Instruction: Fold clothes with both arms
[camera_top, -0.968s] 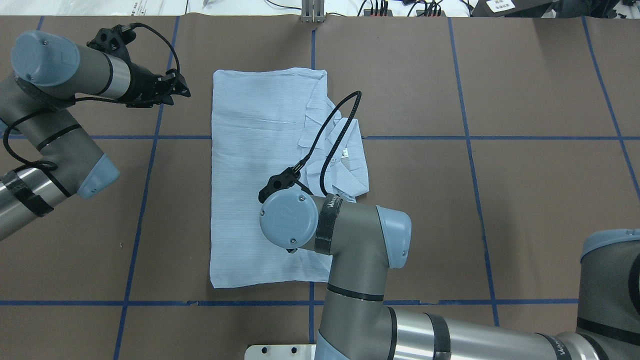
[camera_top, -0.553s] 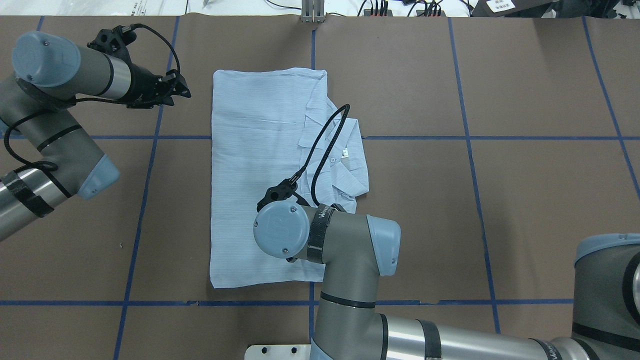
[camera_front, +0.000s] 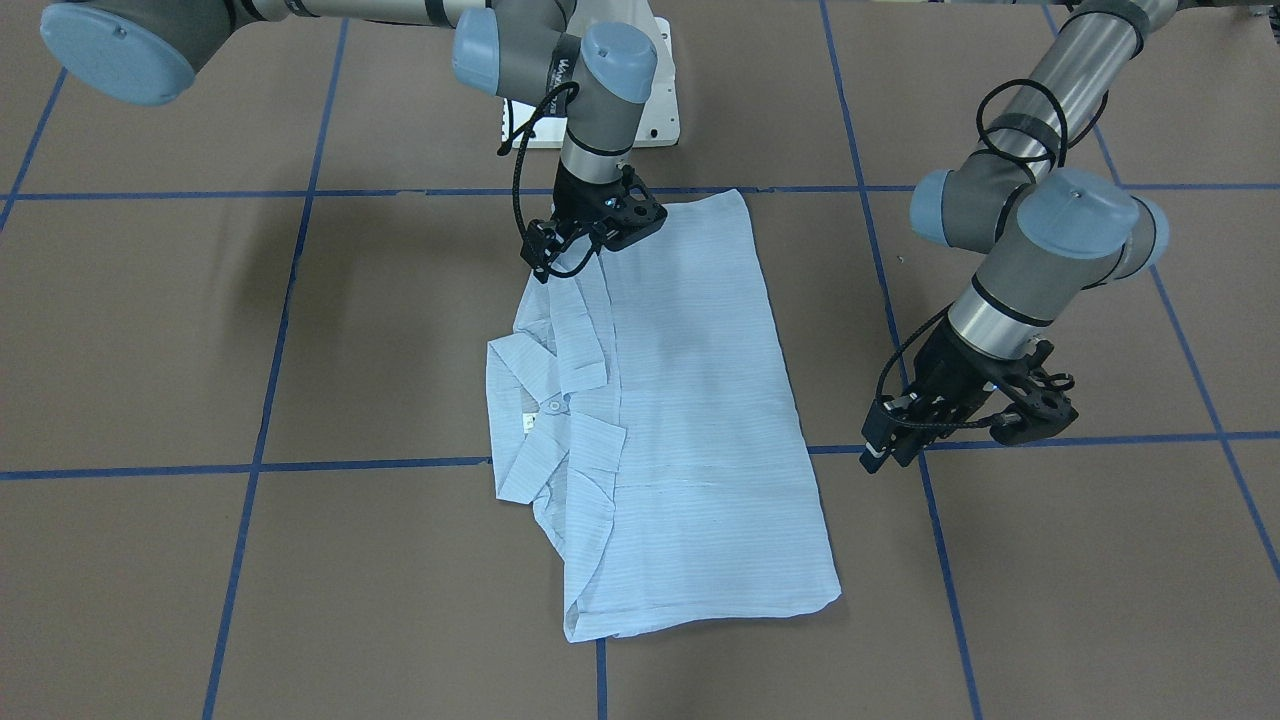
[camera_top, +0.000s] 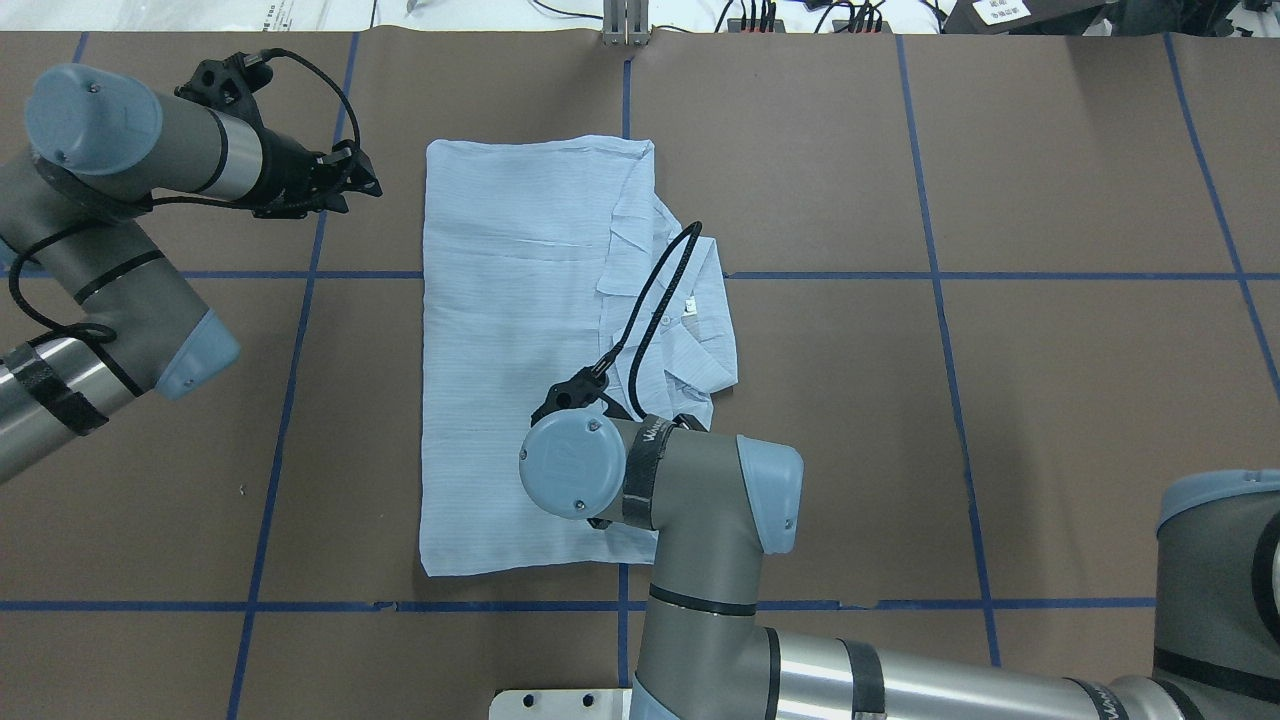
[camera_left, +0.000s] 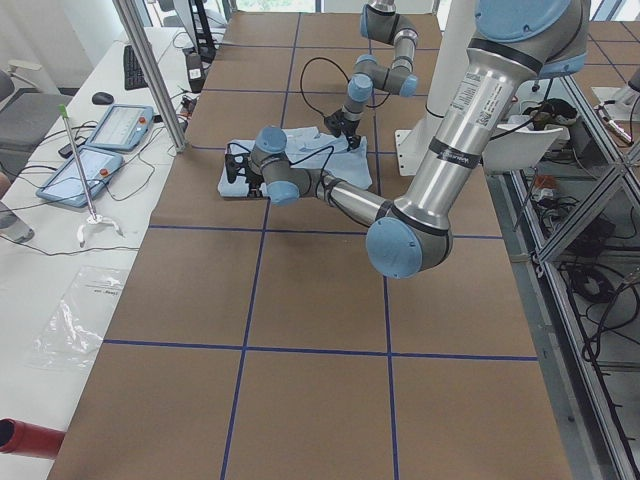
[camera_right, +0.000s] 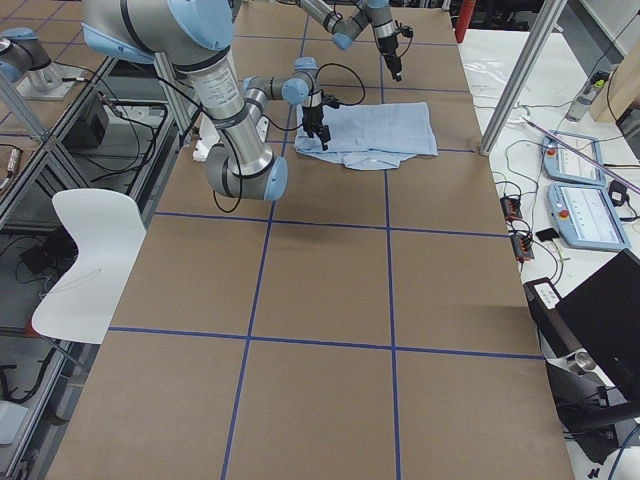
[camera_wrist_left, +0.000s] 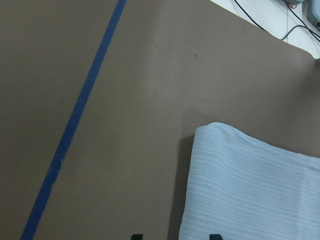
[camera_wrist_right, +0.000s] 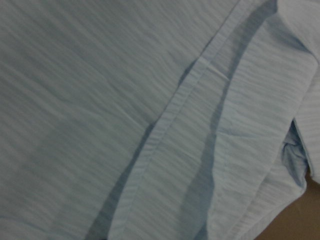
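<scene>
The pale-blue striped shirt (camera_top: 510, 330) lies folded in a long rectangle on the brown table, its collar (camera_top: 690, 310) and white label turned to the right side. In the front-facing view my right gripper (camera_front: 548, 262) points down onto the shirt (camera_front: 690, 400) at its edge nearest the robot base; the fingers merge with the cloth. The wrist hides it from overhead. The right wrist view is filled with cloth (camera_wrist_right: 100, 100) and a folded placket. My left gripper (camera_top: 370, 182) hovers open beside the far left corner, off the shirt (camera_wrist_left: 250, 190).
Blue tape lines (camera_top: 300, 300) cross the brown table cover. The white pedestal base (camera_front: 660, 120) sits just behind the shirt. Tablets (camera_left: 120, 125) and cables lie on the side bench past the table's far edge. A white chair (camera_right: 85, 250) stands beside the robot.
My right wrist has shifted along the shirt toward the robot's side, and its cable loop has dropped lower. The left arm and the shirt look unchanged.
</scene>
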